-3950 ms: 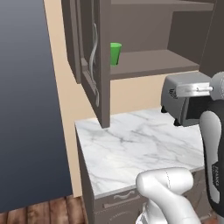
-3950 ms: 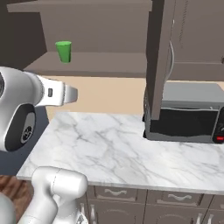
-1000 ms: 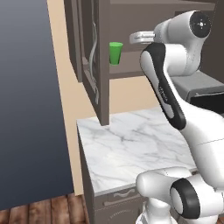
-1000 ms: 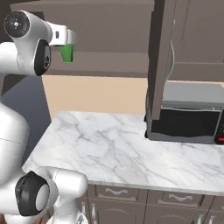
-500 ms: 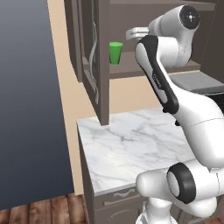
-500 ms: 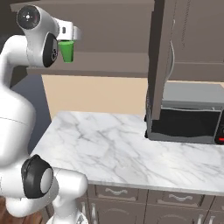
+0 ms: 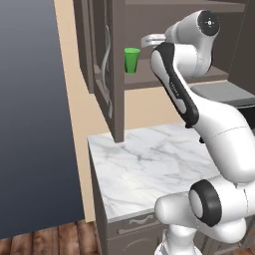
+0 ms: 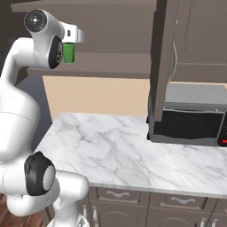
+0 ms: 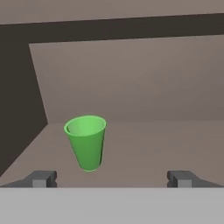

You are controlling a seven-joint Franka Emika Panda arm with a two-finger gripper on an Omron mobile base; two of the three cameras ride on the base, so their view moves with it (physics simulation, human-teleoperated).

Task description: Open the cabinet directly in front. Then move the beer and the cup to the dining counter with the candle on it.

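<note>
Cup: the green cup (image 9: 86, 147) is standing upright on the lower shelf (image 9: 144, 151) inside the open cabinet (image 7: 102, 64), toward the left end, apart from the side wall and the back wall.
Handling: it is looking like thin, light plastic, smooth and likely slippery; it is tapering toward the base, so it may be squeezing upward out of a hard pinch and tipping at a slight knock. This is a judgement only.
Where to hold: across the upper body just under the rim is seeming safest, with one finger on each side and a gentle squeeze.
Tool: the tool (image 9: 113, 178) is hanging at shelf height with its fingers spread wide and holding nothing; the cup is sitting ahead of it, nearer the left finger than the right, so it is not yet centred.
Arm: the arm (image 7: 189, 94) is reaching up from the base toward the shelf.
Surroundings: the left door (image 7: 107, 74) is standing open just left of the cup; the right door (image 8: 162, 60) is swinging out over the microwave (image 8: 190, 117).
Table: the marble table (image 8: 119, 148) below is lying bare near the arm.
In the way: nothing is standing between tool and cup; the shelf above is leaving limited headroom for lifting.
Bottle: I cannot tell where the beer is.
</note>
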